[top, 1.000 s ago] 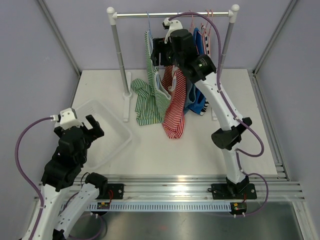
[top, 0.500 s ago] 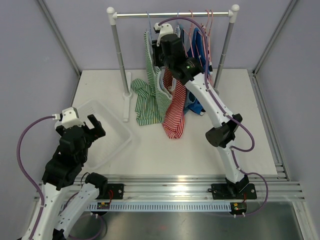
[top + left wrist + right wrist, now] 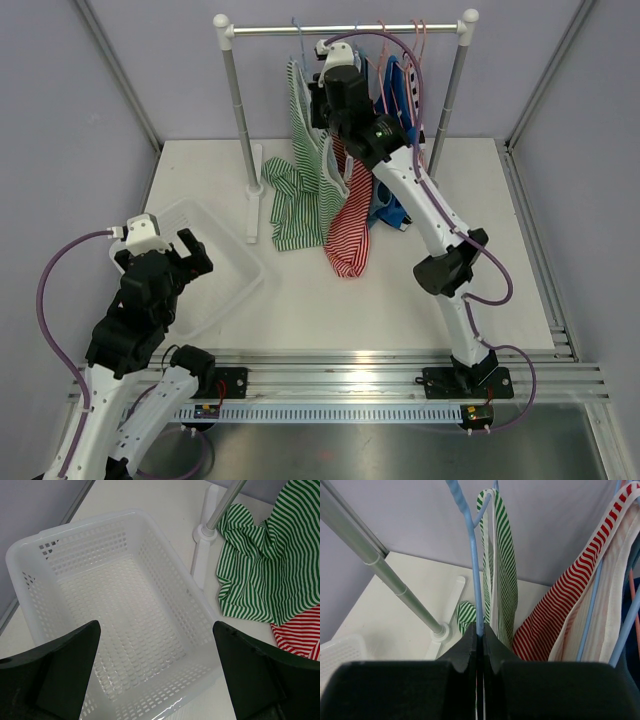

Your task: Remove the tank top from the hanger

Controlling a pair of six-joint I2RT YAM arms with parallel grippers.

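Note:
A green-and-white striped tank top [image 3: 300,190] hangs from a light blue hanger [image 3: 298,40] on the rail, its lower part bunched on the table. In the right wrist view one green strap [image 3: 505,565] loops over the blue hanger [image 3: 474,570]. My right gripper [image 3: 480,630] is shut on the hanger's thin blue wire just beside that strap, high at the rack [image 3: 322,100]. Far off at the near left, my left gripper [image 3: 156,627] stands open above the white basket [image 3: 30,545], holding nothing.
A red striped top [image 3: 350,220] and a blue garment [image 3: 395,200] hang right of the green one on other hangers. The rack's left pole [image 3: 240,130] and its foot stand between clothes and basket [image 3: 225,235]. The left pole runs close left of my right fingers.
My right gripper has moved only slightly at the rack and closed its jaws on the blue hanger wire. The left arm has stayed still and open.

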